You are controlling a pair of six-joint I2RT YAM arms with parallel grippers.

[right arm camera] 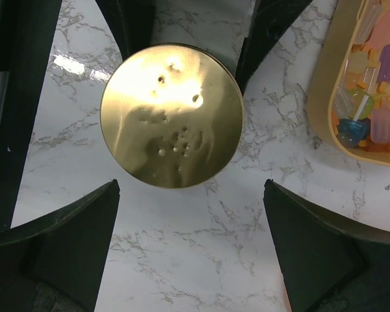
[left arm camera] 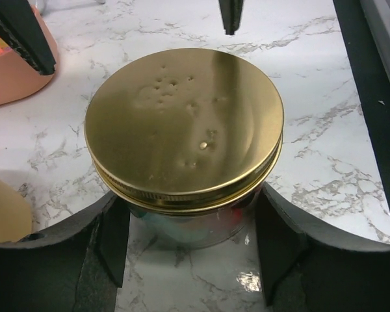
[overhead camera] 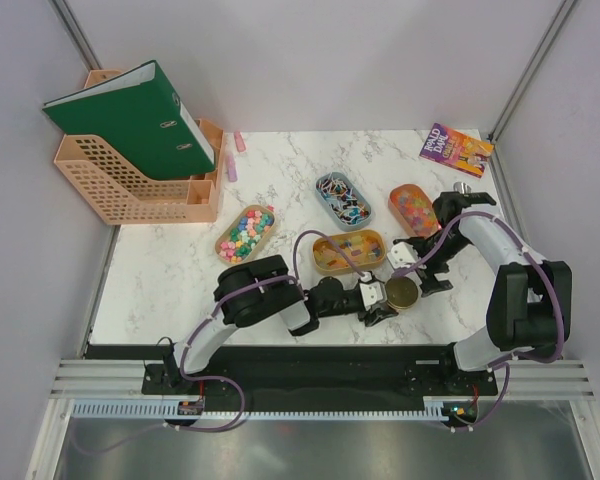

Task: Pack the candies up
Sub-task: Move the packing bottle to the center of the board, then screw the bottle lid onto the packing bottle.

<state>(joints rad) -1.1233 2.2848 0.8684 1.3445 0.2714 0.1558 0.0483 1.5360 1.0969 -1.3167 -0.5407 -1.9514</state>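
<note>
Small pink, green and yellow candies (overhead camera: 245, 232) heaped in oval tray (overhead camera: 221, 249)

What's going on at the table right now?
The left gripper appears to clamp the glass jar by its body, with the gold lid on. The right gripper hangs open over that lid without touching it. Loose candies lie in an oval tray further left; something colourful shows inside the jar.

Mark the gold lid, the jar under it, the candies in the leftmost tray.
gold lid (left arm camera: 185, 123), left wrist view, centre of its top.
jar (left arm camera: 195, 227), left wrist view, glass wall below lid.
candies (overhead camera: 245, 232), top external view, middle of pile.
</note>
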